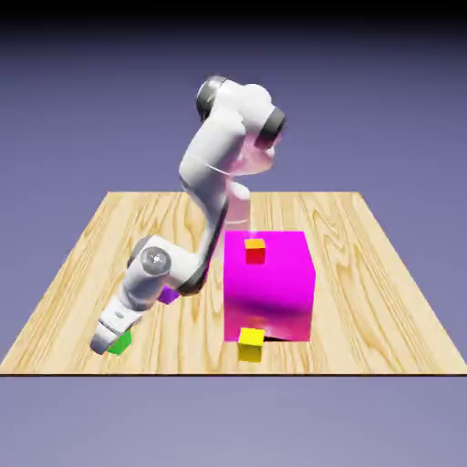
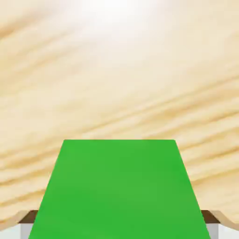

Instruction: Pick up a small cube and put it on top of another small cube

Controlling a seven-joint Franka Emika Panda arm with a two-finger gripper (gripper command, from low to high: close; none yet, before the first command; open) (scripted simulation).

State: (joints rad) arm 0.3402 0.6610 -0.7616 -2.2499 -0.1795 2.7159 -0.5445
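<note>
The small green cube (image 1: 120, 343) rests on the wooden table (image 1: 82, 264) near the front edge, at the exterior view's left. My gripper (image 1: 109, 346) is lowered over it and hides most of it. In the hand view the green cube (image 2: 119, 191) fills the space between the two fingertips (image 2: 26, 229), which press against its sides, so my gripper (image 2: 119, 231) is shut on it. The small yellow cube (image 1: 251, 343) sits on the table right in front of the big magenta block, well to the right of my gripper.
The big magenta block (image 1: 270, 285) stands mid-table, carrying a small red cube with an orange top (image 1: 254, 251). A small purple cube (image 1: 169, 295) peeks out behind my forearm. The table's front edge (image 1: 228, 373) runs close to the green and yellow cubes.
</note>
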